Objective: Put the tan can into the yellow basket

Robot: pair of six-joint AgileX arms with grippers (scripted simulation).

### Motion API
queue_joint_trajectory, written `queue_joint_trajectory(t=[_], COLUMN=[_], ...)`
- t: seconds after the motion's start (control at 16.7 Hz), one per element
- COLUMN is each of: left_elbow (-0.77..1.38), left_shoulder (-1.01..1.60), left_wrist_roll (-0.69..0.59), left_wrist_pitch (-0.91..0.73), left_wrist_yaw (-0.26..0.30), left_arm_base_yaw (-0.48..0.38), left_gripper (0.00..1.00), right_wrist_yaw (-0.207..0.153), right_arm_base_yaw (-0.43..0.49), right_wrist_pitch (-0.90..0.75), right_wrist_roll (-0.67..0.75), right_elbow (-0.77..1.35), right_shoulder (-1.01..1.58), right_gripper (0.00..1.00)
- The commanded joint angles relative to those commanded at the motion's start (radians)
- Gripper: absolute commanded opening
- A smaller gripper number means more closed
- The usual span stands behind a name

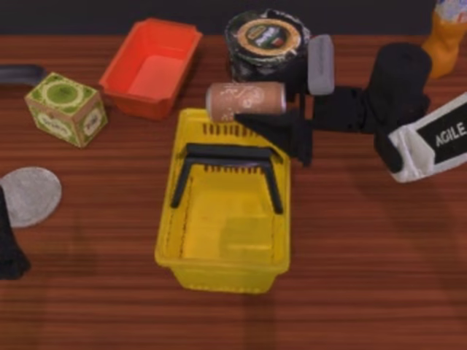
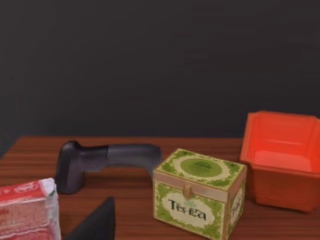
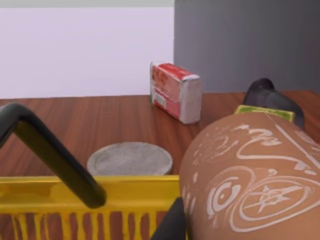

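Tan can (image 1: 245,99) is held on its side above the far rim of the yellow basket (image 1: 226,271), clamped at its end by the right gripper (image 1: 286,109). Stiff, light, smooth metal is judged likely to slip, so a mid-body grip is advised. The left arm is parked at the table's left

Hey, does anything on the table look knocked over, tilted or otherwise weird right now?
Only the tan can: it lies sideways, held by the right gripper at the far rim of the yellow basket, not yet inside. Nothing looks spilled or damaged. The left gripper sits at the table's left edge.
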Motion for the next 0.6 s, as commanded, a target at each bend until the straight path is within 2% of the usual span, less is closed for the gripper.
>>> queue_joint_trajectory(t=[0.3, 0.6], left_elbow=[0.000, 0.000], left_shoulder=[0.000, 0.000], left_wrist_roll=[0.000, 0.000], left_wrist_pitch=[0.000, 0.000], left_wrist_yaw=[0.000, 0.000], left_arm_base_yaw=[0.000, 0.000], left_gripper=[1.00, 1.00], right_wrist_yaw=[0.000, 0.000], right_arm_base_yaw=[0.000, 0.000], right_wrist_pitch=[0.000, 0.000], right_wrist_roll=[0.000, 0.000], right_elbow=[0.000, 0.000], right_shoulder=[0.000, 0.000], right_gripper=[0.98, 1.00])
